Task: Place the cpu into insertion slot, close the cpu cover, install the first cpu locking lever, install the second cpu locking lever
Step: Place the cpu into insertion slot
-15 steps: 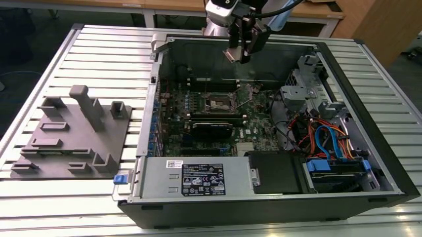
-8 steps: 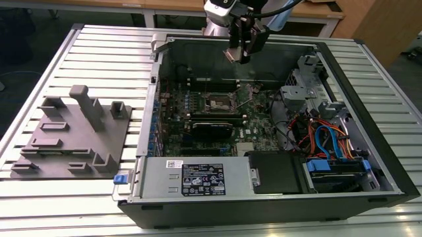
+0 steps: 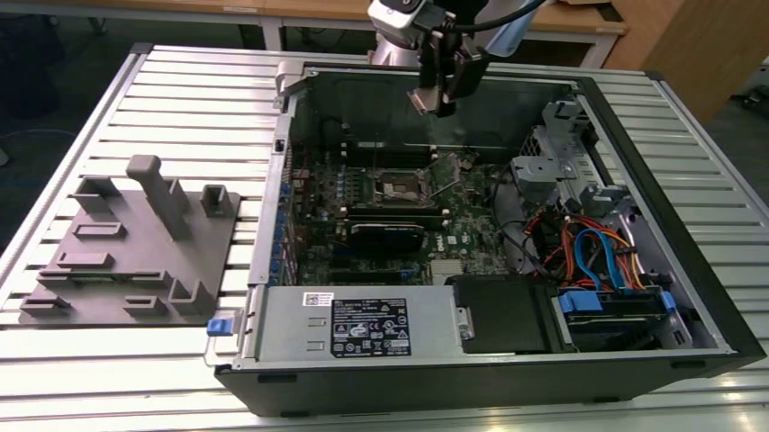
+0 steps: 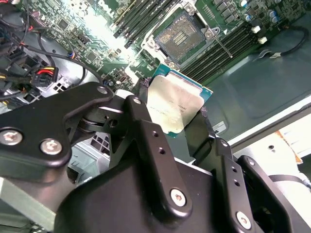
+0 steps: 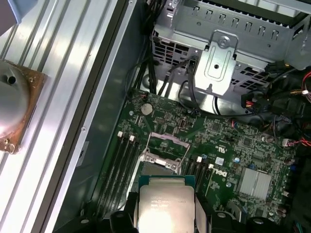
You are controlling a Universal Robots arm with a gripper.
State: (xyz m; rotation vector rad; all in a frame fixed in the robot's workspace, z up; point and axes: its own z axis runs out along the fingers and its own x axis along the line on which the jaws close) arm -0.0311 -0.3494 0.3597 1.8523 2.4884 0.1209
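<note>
Over the computer case (image 3: 481,387), we see the claw (image 3: 435,103) pinching the cpu (image 4: 177,102), apart from the open insertion slot (image 4: 181,35).

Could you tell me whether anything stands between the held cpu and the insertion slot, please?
Nothing visible does. The hand holds the cpu in open air above the motherboard, and the insertion slot lies uncovered below it, with the cpu cover swung up.

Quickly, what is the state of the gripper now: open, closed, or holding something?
The gripper: holding the cpu above the motherboard.
</note>
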